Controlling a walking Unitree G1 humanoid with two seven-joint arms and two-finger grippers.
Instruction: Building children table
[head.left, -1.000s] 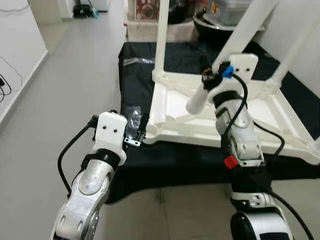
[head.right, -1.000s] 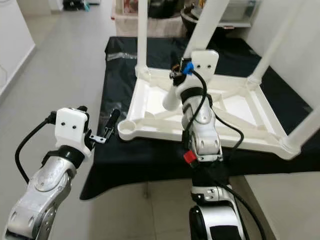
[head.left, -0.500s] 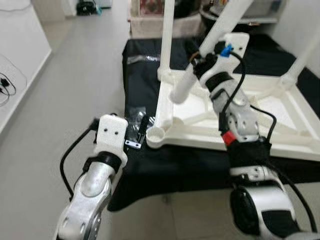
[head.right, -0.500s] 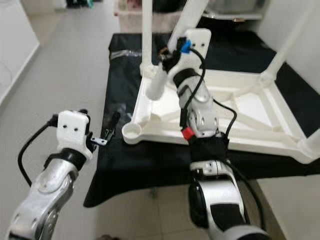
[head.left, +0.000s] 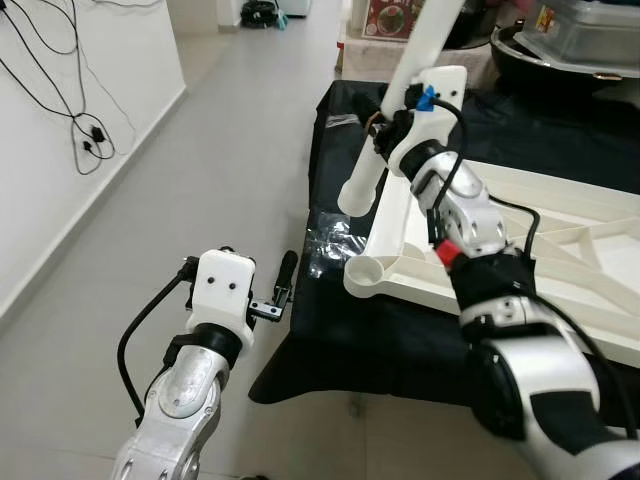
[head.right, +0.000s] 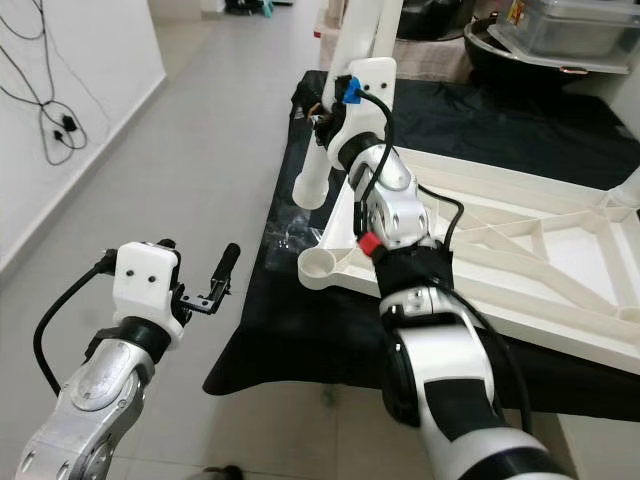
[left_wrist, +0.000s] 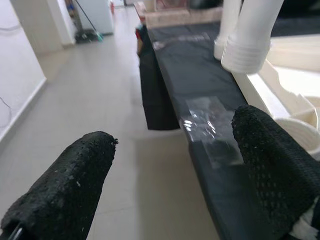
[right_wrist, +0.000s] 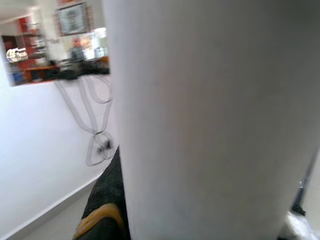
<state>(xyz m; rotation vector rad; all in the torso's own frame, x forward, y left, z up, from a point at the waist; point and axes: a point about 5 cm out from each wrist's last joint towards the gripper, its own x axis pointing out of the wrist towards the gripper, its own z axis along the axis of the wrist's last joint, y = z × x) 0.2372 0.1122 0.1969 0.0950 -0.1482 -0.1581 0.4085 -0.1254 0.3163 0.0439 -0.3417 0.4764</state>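
Our right jaws (head.left: 385, 118) are clamped around a white table leg (head.left: 372, 165), holding it tilted in the air, its lower threaded end hanging just above the worktop (head.left: 420, 330) edge. Our left jaws (head.left: 283, 285) stand parted and empty, hovering over the grey floor (head.left: 180, 190) just beside the worktop's near corner.

The upside-down white table top (head.left: 560, 250) rests on the black-draped worktop, and its near corner socket (head.left: 363, 271) gapes open, waiting for a leg. A crumpled clear plastic bag (head.left: 328, 240) lies on the black cloth beside that corner.

Compared with a second ago, our right arm has swung the leg leftward, from over the middle of the frame to a spot above and slightly behind the empty corner socket. Our view has also turned left, bringing more floor and wall cables (head.left: 85, 130) into sight.

We judge this means the leg is nearly lined up: it needs to come upright and drop into the socket.
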